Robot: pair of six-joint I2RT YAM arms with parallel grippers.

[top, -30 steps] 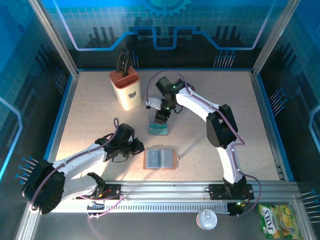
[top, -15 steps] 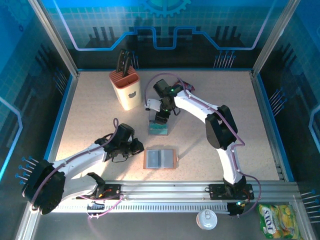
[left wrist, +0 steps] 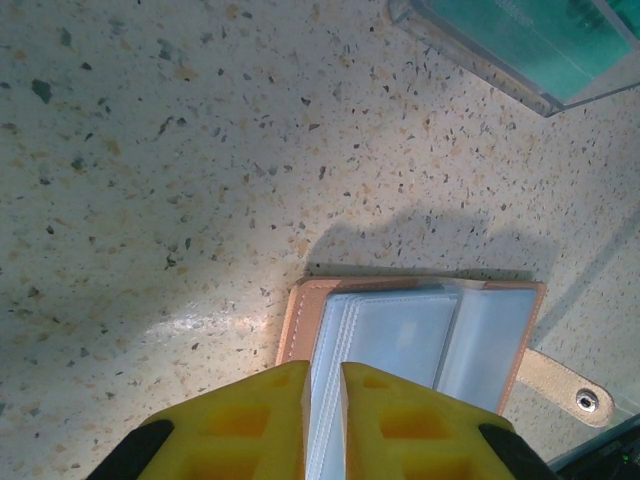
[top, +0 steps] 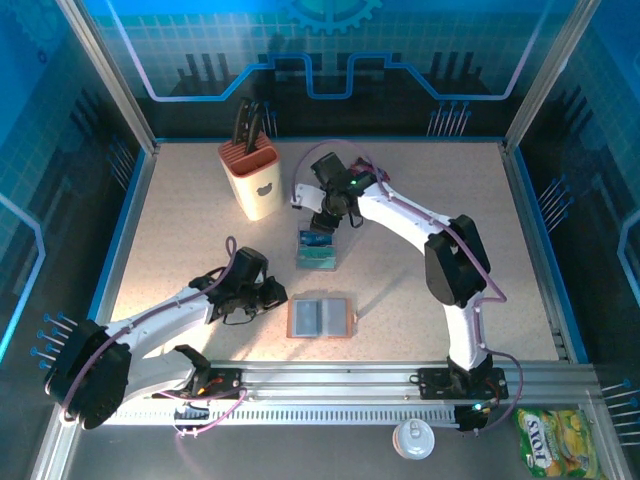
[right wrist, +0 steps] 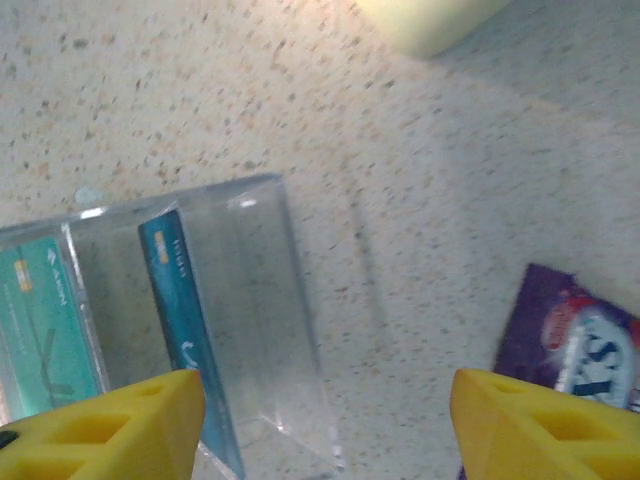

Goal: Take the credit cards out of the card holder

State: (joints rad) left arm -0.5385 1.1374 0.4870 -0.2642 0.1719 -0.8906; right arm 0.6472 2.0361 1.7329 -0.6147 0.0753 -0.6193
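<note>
Purple packet (right wrist: 570,350) near upright teal card (right wrist: 185,330), right-wrist view.

Left arm (top: 150,325): lies low over worktop (top: 400,310), elbow folded, forearm trailing back from tool toward base. Left tool (left wrist: 323,378): yellow fingers almost together, thin slit between, tips angled down and forward. Right arm (top: 455,270): upright from base, long forearm reaching far out, wrist bent down just behind tool. Right tool (right wrist: 325,400): yellow fingers spread wide, pointing down, hanging above worktop.
</note>
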